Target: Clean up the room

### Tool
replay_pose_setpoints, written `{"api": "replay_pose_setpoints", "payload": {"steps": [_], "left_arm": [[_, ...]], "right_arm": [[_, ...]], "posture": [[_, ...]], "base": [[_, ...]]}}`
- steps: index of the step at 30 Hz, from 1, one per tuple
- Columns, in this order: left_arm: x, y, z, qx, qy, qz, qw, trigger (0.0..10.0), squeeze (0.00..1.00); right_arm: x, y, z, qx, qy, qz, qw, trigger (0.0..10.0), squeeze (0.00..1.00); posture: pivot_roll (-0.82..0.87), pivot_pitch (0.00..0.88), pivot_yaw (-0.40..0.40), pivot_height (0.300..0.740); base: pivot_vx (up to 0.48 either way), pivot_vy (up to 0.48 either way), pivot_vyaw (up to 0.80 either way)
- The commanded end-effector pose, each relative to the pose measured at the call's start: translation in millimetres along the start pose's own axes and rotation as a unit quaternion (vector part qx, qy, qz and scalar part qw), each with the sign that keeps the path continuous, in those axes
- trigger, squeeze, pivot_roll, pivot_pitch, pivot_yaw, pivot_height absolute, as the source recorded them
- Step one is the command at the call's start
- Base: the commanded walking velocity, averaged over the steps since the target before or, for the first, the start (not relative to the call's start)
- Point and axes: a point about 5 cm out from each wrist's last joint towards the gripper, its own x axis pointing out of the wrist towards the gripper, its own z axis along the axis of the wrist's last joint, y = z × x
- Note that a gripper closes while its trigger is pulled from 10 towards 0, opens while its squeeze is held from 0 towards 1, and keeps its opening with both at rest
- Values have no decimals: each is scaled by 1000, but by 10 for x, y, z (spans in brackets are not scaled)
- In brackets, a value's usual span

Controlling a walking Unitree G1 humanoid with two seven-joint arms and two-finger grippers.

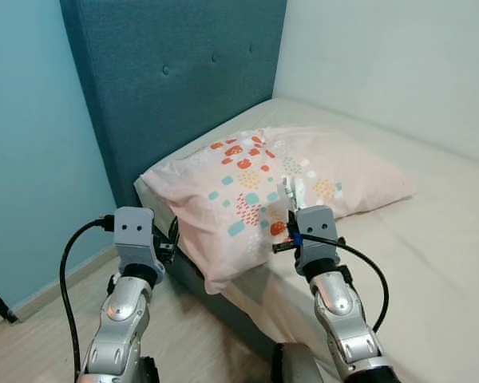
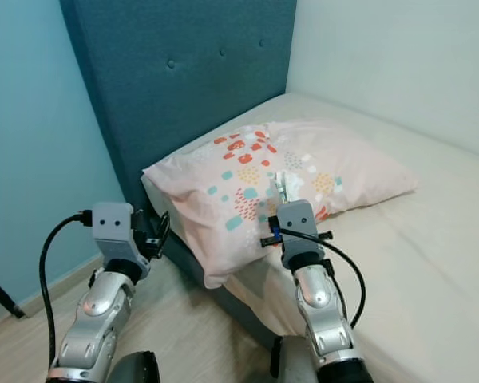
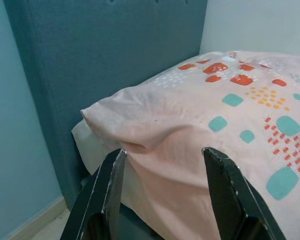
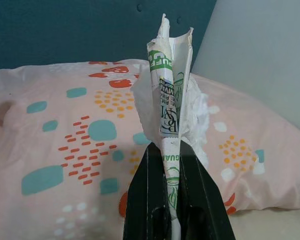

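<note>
Step in hand: I judge this as trash pickup from the bed; my right gripper (image 4: 172, 165) is clenched on a crumpled paper wrapper (image 4: 171, 95), white with green print, held upright above the pillow.
Where the wrapper is: pinched at its lower end between my right fingers (image 4: 147, 200), its torn top standing free in front of the pink patterned pillow (image 1: 255, 191).
Left gripper: my left gripper (image 3: 162, 170) is spread wide and holds nothing, poised just beside the pillow's near corner, which hangs off the mattress edge.
Next move, as I judge it: carry the wrapper away from the bed to a bin; no bin is in sight, so I must turn and look for one. Grip must hold, since the paper is thin and could slip.
Edges: the teal padded headboard (image 1: 176, 80) rises close behind the pillow; a blue wall (image 1: 32, 144) stands on my left, a pale wall (image 1: 399, 64) beyond the bed.
Open room: the wood floor (image 1: 40, 335) on my left, between bed and wall, is narrow; the mattress (image 1: 431, 255) lies open to my right.
</note>
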Motion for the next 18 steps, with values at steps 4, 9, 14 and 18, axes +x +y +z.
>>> {"api": "replay_pose_setpoints", "payload": {"steps": [4,9,14,18], "left_arm": [[14,2,-10,2,-2,5,1000,10000,0],[34,17,-11,-4,-2,10,1000,10000,0],[41,0,-6,-9,-5,8,1000,10000,0],[46,-17,-4,-11,-9,6,1000,10000,0]], "right_arm": [[15,-16,-30,6,13,-4,1000,10000,0],[8,-15,-45,12,19,-5,1000,10000,0],[6,-6,-43,13,19,-3,1000,10000,0],[7,3,-37,13,18,-1,1000,10000,0]], "posture": [[6,0,-90,610],[5,0,-86,635],[4,0,-85,645],[6,0,-86,665]], "base": [[0,0,0],[0,0,0],[0,0,0],[0,0,0]]}}
